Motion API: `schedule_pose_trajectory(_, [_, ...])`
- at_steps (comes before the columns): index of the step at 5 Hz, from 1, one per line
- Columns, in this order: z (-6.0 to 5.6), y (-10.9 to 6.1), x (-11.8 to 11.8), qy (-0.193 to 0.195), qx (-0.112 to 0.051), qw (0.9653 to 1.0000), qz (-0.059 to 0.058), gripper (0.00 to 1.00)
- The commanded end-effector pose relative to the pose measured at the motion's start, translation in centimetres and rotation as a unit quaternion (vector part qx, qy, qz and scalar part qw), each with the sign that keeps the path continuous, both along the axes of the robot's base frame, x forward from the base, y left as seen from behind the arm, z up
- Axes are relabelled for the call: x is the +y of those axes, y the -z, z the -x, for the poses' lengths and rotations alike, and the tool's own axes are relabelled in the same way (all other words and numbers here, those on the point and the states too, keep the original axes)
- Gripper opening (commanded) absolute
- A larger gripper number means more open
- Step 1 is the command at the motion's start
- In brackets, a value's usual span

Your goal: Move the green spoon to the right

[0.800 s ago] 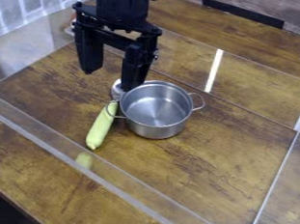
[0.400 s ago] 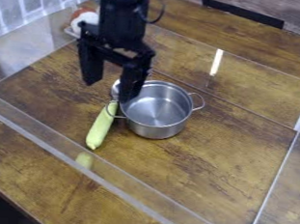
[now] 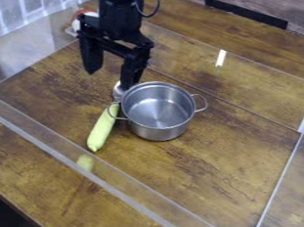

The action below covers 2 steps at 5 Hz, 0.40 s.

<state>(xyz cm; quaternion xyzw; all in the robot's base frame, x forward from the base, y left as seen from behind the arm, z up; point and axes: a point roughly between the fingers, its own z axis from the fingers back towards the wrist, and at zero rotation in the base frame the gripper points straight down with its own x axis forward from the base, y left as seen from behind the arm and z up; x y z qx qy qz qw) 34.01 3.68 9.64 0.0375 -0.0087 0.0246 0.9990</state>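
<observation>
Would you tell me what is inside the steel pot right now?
The steel pot looks empty: only its bare shiny floor and inner wall show. The near wall hides a strip of the floor closest to the camera, so anything small lying there could not be seen.

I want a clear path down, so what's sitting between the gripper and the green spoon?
In the camera view, the steel pot's left rim and handle sit between the gripper and the green spoon.

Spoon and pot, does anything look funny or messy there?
Nothing is spilled or broken. The green spoon lies flat on the table, its metal end tucked right against the upright, empty steel pot. The gripper hangs above, jaws open.
</observation>
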Motion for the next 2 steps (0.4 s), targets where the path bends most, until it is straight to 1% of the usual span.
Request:
schedule_pose_trajectory(1, [0.1,-1.2,1.16,-0.051,-0.033,0.9981,-0.01,1.0])
schedule_pose_trajectory(2, [0.91,-1.06,1.57,-0.087,-0.045,0.9951,-0.016,1.0])
